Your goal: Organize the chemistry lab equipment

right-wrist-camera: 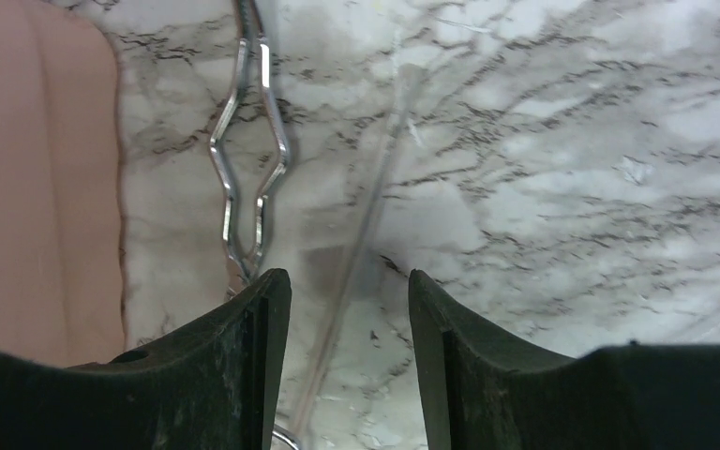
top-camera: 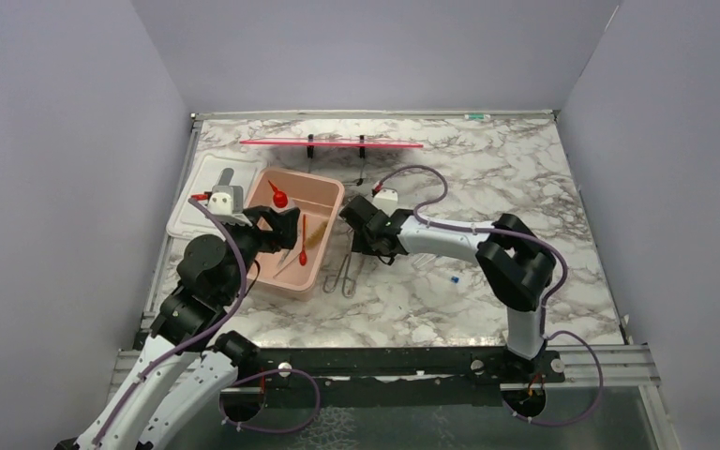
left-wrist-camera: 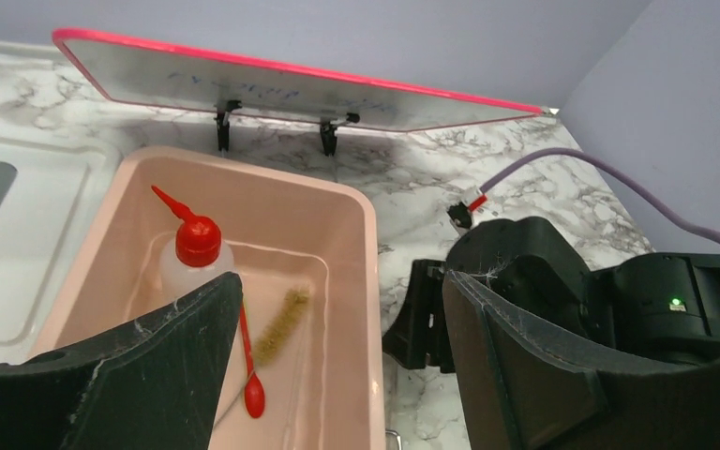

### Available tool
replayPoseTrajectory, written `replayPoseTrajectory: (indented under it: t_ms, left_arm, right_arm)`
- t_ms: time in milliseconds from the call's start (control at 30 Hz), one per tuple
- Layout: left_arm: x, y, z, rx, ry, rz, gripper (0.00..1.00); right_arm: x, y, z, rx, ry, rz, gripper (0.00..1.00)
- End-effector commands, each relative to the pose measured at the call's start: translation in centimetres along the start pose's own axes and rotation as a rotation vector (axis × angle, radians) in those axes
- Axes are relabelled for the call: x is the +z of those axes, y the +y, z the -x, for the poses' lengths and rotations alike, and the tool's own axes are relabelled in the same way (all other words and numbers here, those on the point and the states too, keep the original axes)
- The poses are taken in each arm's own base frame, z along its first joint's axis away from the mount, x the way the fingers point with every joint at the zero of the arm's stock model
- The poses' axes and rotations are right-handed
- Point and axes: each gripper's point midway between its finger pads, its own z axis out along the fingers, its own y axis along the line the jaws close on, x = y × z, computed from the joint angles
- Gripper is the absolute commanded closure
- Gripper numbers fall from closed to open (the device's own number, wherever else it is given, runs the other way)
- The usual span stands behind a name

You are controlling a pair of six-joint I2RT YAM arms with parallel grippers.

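The right hand (right-wrist-camera: 347, 281) hangs low over the desk (top-camera: 487, 178), fingers spread and holding nothing. The thin rod (right-wrist-camera: 361, 234) lies flat on the marble and runs lengthwise through the gap between them. The tongs (right-wrist-camera: 248, 159) lie just left of the rod, beside the right wall of the tub (right-wrist-camera: 37, 169), which sits toward the desk's left edge. I judge the step in hand to be picking up the rod, though the tongs are close enough that they could be the target instead.

To do it well, keep the rod centred in the gap, so that closing pinches it across its width. It is thin and lies flat, so the fingertips should probably come almost onto the marble before closing. The left finger sits right over the tongs' near end and could catch them, so a small shift right would likely help. Close slowly, as a rod this thin may roll or slip out. Then lift it level and clear the tub wall before letting go.

The left hand (left-wrist-camera: 337, 281) hovers over the tub, spread wide and empty, so the drop needs room beside it. The bottle (left-wrist-camera: 192, 258), brush (left-wrist-camera: 277, 328) and red spoon (left-wrist-camera: 251, 375) already lie in the tub. A tube (top-camera: 454, 279) lies apart, toward the desk's right side, not yet collected.
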Motion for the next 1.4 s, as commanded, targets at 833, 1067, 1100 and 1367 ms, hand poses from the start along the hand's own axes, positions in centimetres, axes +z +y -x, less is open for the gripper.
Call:
replayPoseTrajectory:
  t_ms: [833,1067,1100,1367]
  left_arm:
    - [-0.4,0.8,-0.6,-0.078,-0.044,0.031,0.19]
    - [-0.3,1.4,-0.8,-0.079,-0.035,0.063,0.19]
    - [-0.2,1.4,-0.8,-0.081,-0.034,0.063,0.19]
    - [-0.4,3.1,-0.9,-0.096,-0.034,0.167,0.19]
  right_arm:
    - [-2.2,-1.9,2.5,-0.008,-0.088,-0.117,1.0]
    - [-7.1,-3.0,5.6,0.027,-0.172,-0.099,1.0]
    - [-7.6,-2.9,6.0,0.031,-0.181,-0.086,1.0]
    - [-13.5,1.2,9.5,0.05,-0.244,0.195,1.0]
